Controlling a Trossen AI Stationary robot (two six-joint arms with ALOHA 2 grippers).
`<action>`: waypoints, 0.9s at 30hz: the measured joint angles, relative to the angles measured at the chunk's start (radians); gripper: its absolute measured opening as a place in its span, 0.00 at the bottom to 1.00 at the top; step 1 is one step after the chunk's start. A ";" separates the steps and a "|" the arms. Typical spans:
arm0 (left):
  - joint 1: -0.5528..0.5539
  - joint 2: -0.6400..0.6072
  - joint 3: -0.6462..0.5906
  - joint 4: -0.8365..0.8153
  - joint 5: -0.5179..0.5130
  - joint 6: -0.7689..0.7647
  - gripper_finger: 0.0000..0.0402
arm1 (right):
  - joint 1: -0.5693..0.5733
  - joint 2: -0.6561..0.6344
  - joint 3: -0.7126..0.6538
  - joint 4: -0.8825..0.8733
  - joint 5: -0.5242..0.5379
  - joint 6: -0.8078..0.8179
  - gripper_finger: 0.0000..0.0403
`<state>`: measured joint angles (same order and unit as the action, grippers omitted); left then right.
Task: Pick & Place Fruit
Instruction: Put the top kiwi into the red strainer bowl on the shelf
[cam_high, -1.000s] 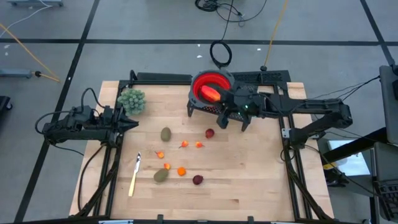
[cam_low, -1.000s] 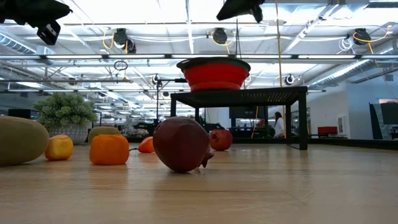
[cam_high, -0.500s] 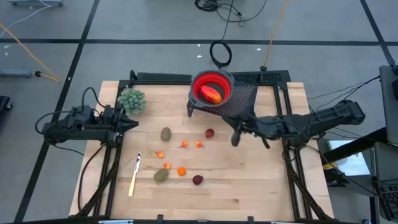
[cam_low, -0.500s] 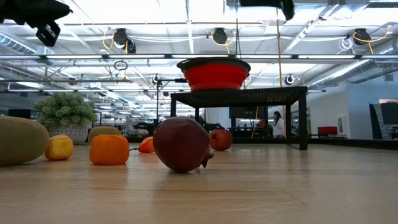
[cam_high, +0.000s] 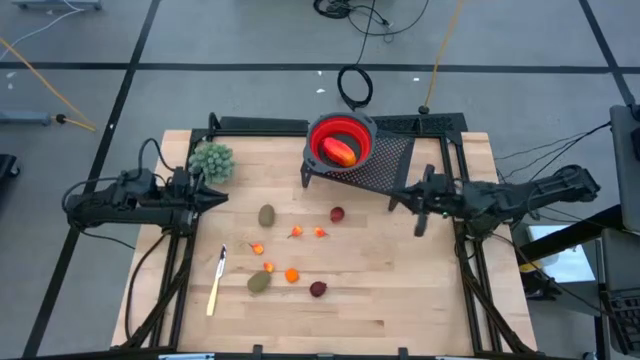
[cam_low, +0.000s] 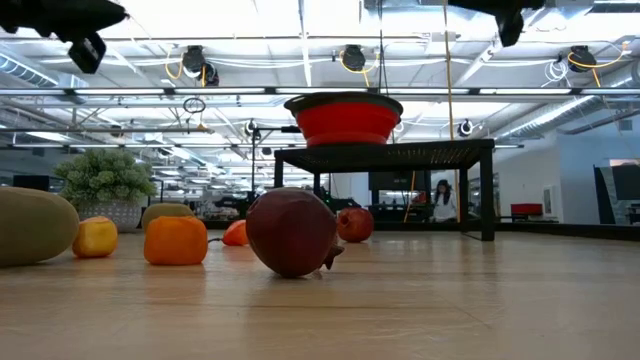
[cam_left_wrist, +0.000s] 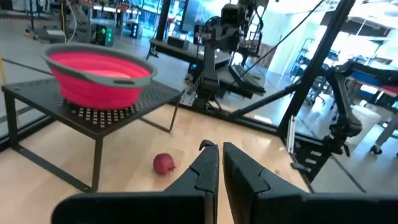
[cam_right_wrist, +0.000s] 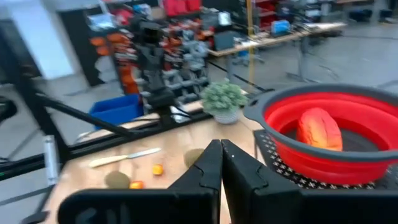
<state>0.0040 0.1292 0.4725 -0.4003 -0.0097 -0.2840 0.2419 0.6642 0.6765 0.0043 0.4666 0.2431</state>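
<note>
Fruit-wise we've got the elongated piece (cam_high: 341, 152) in the red bowl (cam_high: 318, 131); right gripper (cam_high: 417, 208) pinched closed, empty, beside the stand (cam_high: 393, 155).

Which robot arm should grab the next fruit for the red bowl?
Probably the right. Its gripper hangs empty beside the bowl, close to the dark red ball. The left gripper waits at the table's far left edge, though it is nearer the green oval.
</note>
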 joint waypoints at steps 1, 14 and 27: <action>0.000 0.029 0.000 0.020 0.000 -0.001 0.05 | -0.008 -0.031 -0.012 -0.004 -0.025 -0.007 0.00; 0.000 0.449 0.000 0.298 -0.002 -0.042 0.05 | -0.068 -0.278 -0.090 -0.111 -0.297 -0.070 0.00; -0.047 0.756 0.148 0.217 -0.057 -0.148 0.05 | -0.069 -0.382 -0.098 -0.218 -0.396 -0.140 0.00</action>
<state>-0.0428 0.8852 0.6208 -0.1834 -0.0669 -0.4324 0.1734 0.2827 0.5785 -0.2138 0.0707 0.1029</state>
